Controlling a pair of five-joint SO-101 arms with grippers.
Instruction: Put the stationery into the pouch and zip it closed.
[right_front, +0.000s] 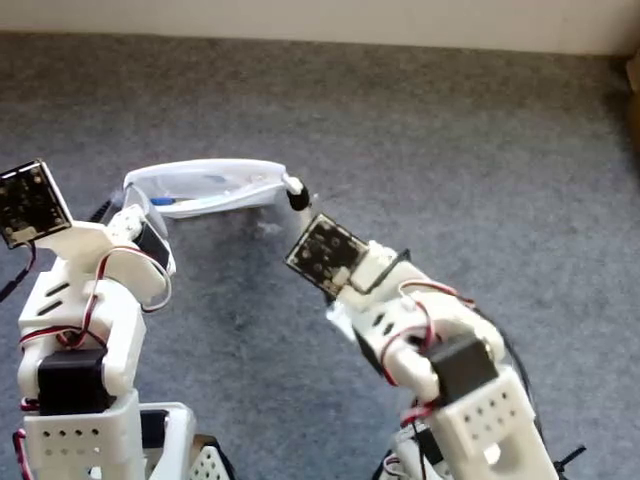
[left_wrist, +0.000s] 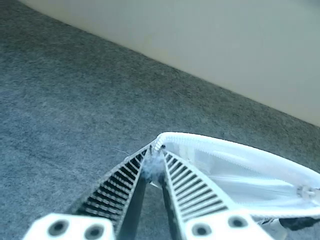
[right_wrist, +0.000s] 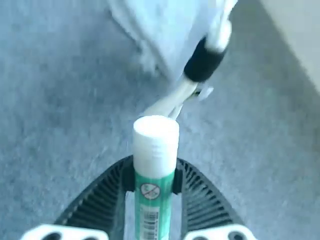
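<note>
Left pincer (left_wrist: 154, 159) pinches one end of the unzipped white pouch (left_wrist: 240, 172) above the grey bench (right_front: 450, 130); right pincer (right_wrist: 155, 176) clamps a glue stick (right_wrist: 156, 145) near the pouch's other end.

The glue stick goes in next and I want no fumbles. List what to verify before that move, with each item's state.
1. Right gripper shut on the glue stick: ok.
2. Left gripper clamped on the pouch at its end: ok.
3. Pouch mouth open: ok. The high view shows it gaping, with a blue item inside.
4. Glue stick over the mouth: not ok. It sits short of the pouch, off the end away from the left gripper.
5. Black-and-white piece at that end out of the stick's path: cannot tell.
</note>
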